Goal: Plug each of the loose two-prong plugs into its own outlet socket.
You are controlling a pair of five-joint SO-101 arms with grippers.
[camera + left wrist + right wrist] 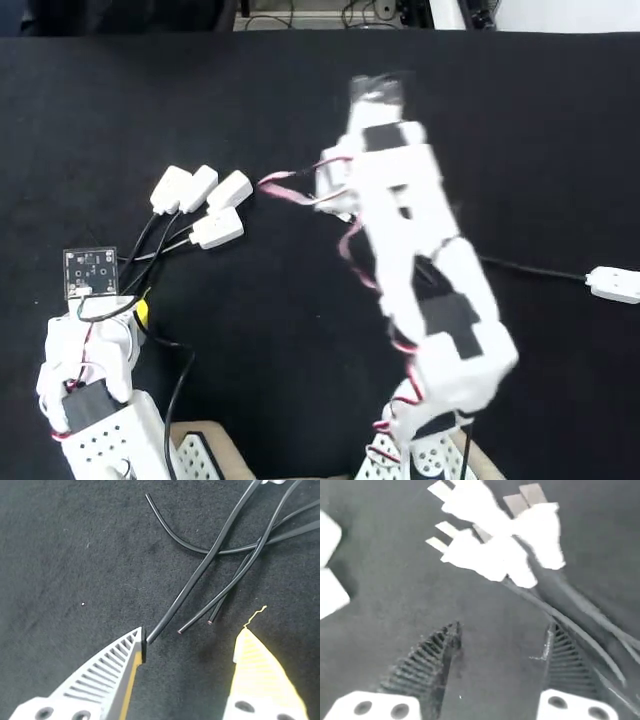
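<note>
Several white outlet sockets (205, 205) lie bunched at the table's left, their black cables (150, 250) running toward the near edge. In the right wrist view the plugs (492, 535) lie just ahead of my right gripper (502, 635), prongs bare; it is open with nothing between its dark fingers. The right arm (400, 230) stretches across the middle toward the plugs. My left gripper (192, 635) is open low over the mat, with cut cable ends (195, 625) between its white finger (120, 655) and yellow finger (255, 655). One more white outlet socket lies far right.
A black mat (520, 150) covers the table. White blocks (327, 580) show at the edge of the right wrist view. A small black square board (90, 271) sits by the left arm's wrist. Open mat lies between the right arm and the far-right outlet socket.
</note>
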